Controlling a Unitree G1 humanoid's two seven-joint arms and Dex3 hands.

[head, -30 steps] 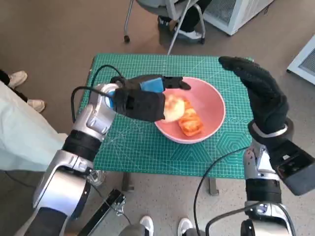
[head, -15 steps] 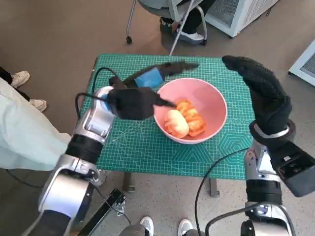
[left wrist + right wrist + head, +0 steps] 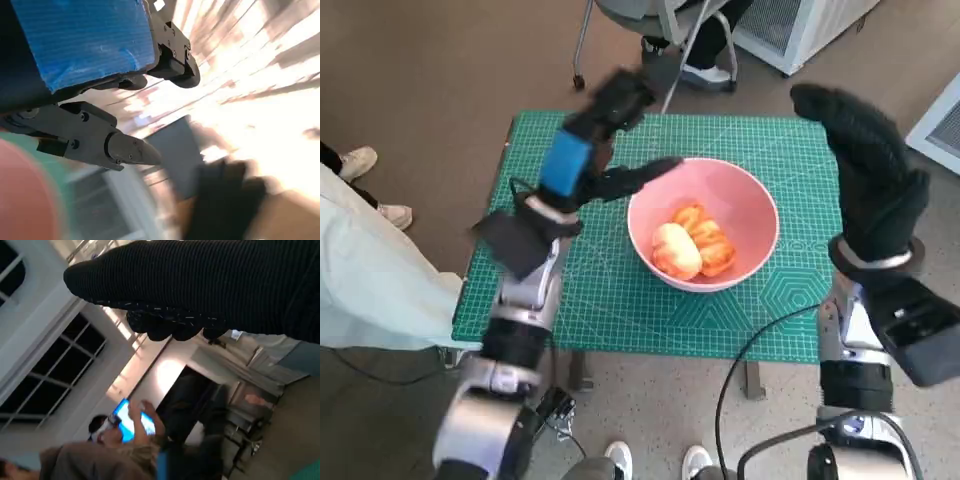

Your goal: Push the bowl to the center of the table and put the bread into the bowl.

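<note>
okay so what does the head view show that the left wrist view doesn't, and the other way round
Only the head view shows the bread lying in the pink bowl, the gloved right robot hand raised beside the bowl, and people's shoes on the floor.

Only the left wrist view shows a blurred, brightly lit room behind the fingers; nothing there is sharp enough to name.

Both show the left robot hand with its blue tape, fingers apart and holding nothing. A pink blur at the wrist picture's edge may be the bowl, but I cannot tell.
</note>
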